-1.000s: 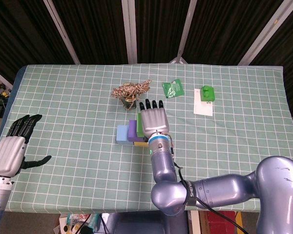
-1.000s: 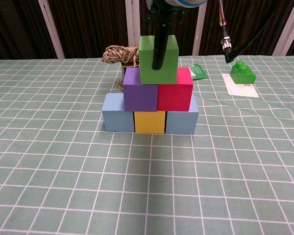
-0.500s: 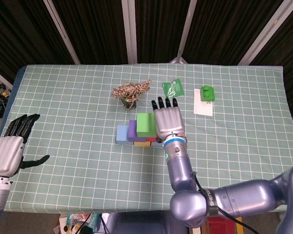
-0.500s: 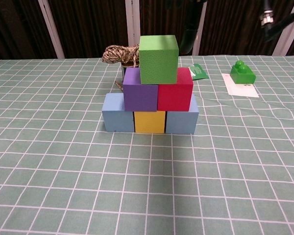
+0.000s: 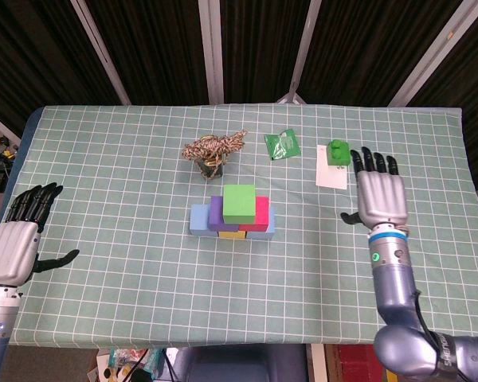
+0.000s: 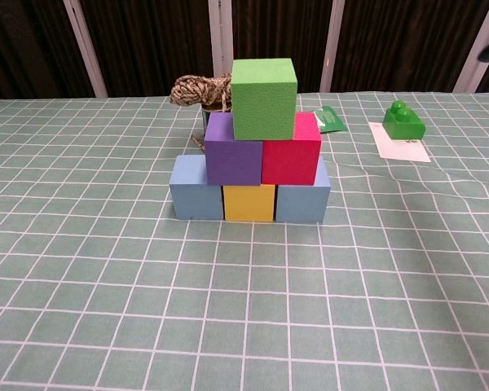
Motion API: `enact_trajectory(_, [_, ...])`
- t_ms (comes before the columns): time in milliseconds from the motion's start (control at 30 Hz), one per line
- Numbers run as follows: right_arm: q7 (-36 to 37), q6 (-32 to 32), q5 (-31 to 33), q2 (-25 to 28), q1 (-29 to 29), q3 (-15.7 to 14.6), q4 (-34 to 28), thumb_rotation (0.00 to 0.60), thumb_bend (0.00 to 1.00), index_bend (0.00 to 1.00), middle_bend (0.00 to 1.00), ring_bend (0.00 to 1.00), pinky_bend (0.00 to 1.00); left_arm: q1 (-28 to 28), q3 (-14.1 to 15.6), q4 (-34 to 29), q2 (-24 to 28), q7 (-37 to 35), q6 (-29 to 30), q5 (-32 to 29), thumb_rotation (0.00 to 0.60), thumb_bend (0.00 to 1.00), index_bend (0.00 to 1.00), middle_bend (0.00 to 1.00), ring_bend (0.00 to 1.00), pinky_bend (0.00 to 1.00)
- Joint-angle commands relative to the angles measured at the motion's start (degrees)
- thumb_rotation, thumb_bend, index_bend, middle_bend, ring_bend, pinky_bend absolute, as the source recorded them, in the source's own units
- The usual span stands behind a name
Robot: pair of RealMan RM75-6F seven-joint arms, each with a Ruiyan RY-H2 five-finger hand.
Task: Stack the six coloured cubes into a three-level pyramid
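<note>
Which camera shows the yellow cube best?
The chest view: the yellow cube faces it squarely, bottom row, between two blue cubes. In the head view only a thin yellow strip peeks out below the purple and green cubes.

green cube (image 6: 264, 98), purple cube (image 6: 233, 150) – checked tablecloth (image 6: 228, 309)

Silver right hand (image 5: 381, 199), black fingertips

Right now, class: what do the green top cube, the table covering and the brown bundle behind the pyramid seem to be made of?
Green cube: probably foam, with a matte, finely grainy face and soft edges.
Table covering: looks like checked cloth or vinyl; it shows slight wrinkles.
Brown bundle: likely twisted rope or twine, with visible fibrous strands.
</note>
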Motion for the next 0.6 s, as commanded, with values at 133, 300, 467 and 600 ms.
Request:
enact_trajectory(133, [22.96, -5.71, -25.73, 3.53, -20.11, -13.72, 4.87, 0.6, 0.18, 0.0, 0.0, 0.0, 0.0, 1.39, 1.32, 8.53, -4.93, -2.39, 1.69, 1.09, 0.6, 0.14, 0.0, 0.02, 0.0, 0.0])
enact_trajectory(300, [31.77, -4.29, -38.32, 0.84, -27.77, -19.8, 10.71, 0.6, 0.18, 0.0, 0.0, 0.0, 0.0, 4.33, 2.98, 15.5, -6.95, -6.77, 5.06, 3.25, 0.6, 0.14, 0.0, 0.0, 0.0, 0.0])
enact_trajectory(467, [37.6, -1.94, -45.83, -2.37, -32.55, -22.63, 17.39, 0.6, 0.18, 0.0, 0.0, 0.0, 0.0, 6.8, 4.11, 22.08, -8.58, -9.72, 8.21, 5.22, 0.6, 0.13, 0.0, 0.0, 0.0, 0.0])
enact_trajectory(600, [40.51, -0.59, -50.02, -4.4, -35.04, -23.89, 22.09, 0.6, 0.18, 0.0, 0.0, 0.0, 0.0, 7.78, 3.72, 25.29, -9.72, -12.78, 7.68, 2.92, 0.6, 0.13, 0.0, 0.0, 0.0, 0.0])
